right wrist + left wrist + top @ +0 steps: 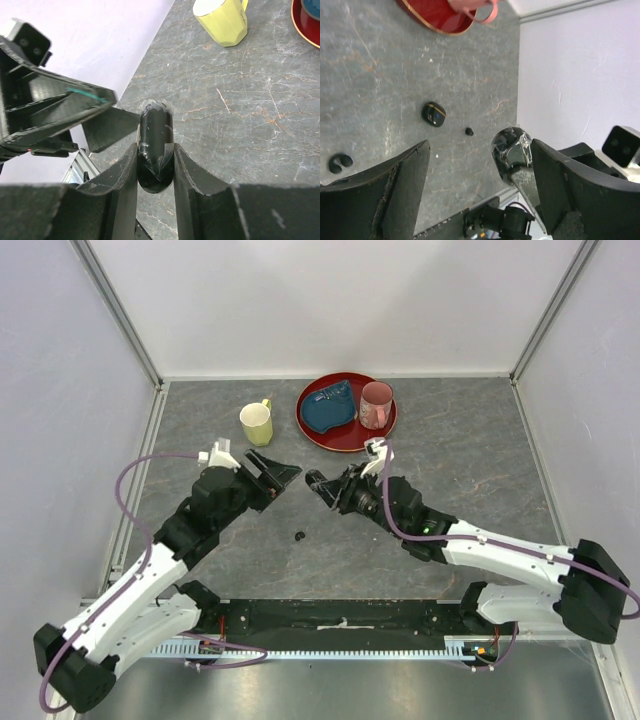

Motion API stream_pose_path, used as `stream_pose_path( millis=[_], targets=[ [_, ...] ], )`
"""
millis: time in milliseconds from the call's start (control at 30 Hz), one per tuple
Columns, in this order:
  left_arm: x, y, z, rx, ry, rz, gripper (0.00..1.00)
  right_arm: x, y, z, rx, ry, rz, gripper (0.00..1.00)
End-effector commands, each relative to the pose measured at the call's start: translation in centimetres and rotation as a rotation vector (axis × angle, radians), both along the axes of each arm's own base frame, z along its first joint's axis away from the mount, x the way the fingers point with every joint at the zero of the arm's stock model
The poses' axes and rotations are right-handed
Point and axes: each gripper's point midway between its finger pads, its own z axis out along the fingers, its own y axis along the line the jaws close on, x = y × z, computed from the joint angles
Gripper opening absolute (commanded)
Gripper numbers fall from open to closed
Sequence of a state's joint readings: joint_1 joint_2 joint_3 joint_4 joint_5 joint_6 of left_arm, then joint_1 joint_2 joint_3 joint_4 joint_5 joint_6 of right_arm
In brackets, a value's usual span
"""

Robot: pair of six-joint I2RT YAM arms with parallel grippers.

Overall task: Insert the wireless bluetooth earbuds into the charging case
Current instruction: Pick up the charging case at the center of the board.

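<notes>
Nearest to us, in the right wrist view, the right gripper [155,151] has its jaws clenched on the charging case [154,127], a glossy black oval gripped across its narrow sides and lifted off the surface [240,115]. We cannot tell whether its lid is open. The left gripper [480,145] faces it with jaws spread wide and nothing in them; from its own wrist view the case hangs just inside that gap.

One earbud [299,536] lies on the surface between the two arms, well apart from the case. The left wrist view shows more small black pieces lying loose: a comma-shaped one [340,162], a rounder one with a thin gold line [434,114], and a tiny speck [469,131] too small to name.

We judge the earbuds to be very light, hard and smooth, so apt to slip or skitter when pinched. We would take one across its bulb, leaving the stem free to enter the case.

We can read no brand or writing anywhere, not on the case, the yellow mug [256,423] or the red plate [318,430].
</notes>
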State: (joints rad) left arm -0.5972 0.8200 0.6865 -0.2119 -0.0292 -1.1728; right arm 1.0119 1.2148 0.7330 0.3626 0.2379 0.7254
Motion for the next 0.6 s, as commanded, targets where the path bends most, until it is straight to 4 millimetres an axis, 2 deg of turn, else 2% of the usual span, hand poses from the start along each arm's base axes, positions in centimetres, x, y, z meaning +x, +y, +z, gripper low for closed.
stream_pose_path(
  millis=[0,67,100,133,167,233,267,300,433,500,567],
  targets=[
    [0.7,2.7,2.6,0.120,-0.218,0.067,0.88,-1.5,-1.1,1.2,0.025,0.015,0.105,0.00],
    [0.5,3.9,3.8,0.126,-0.284,0.105,0.89,-2.2,-1.4,1.2,0.010,0.024,0.154,0.00],
    [0.3,4.2,4.2,0.150,-0.323,0.101,0.91,-2.2,-2.0,1.8,0.017,0.012,0.155,0.00],
    [0.0,4.4,5.9,0.129,-0.393,0.102,0.91,-2.5,-2.1,1.9,0.011,0.004,0.184,0.00],
    [-0.2,4.4,6.1,0.134,-0.423,0.092,0.91,-3.3,-2.0,1.9,0.007,0.013,0.237,0.00],
    [-0.6,4.5,7.1,0.170,-0.489,0.067,0.93,-3.4,-2.5,2.8,0.010,0.003,0.271,0.00],
    [-0.7,4.4,7.6,0.179,-0.513,0.056,0.94,-4.4,-2.3,2.8,0.002,0.010,0.345,0.00],
    [-1.0,4.1,7.6,0.216,-0.547,0.017,0.95,-4.3,-2.6,2.9,0.003,0.010,0.361,0.00],
    [-1.9,2.8,8.5,0.269,-0.634,-0.100,0.96,-6.0,-2.4,3.8,0.009,0.007,0.521,0.00],
    [-2.7,1.8,8.8,0.277,-0.686,-0.183,0.96,-6.5,-2.5,3.4,-0.008,0.015,0.571,0.00],
    [-3.3,1.1,9.0,0.290,-0.732,-0.247,0.96,-6.2,-2.8,3.6,-0.017,0.014,0.567,0.00]
  ],
)
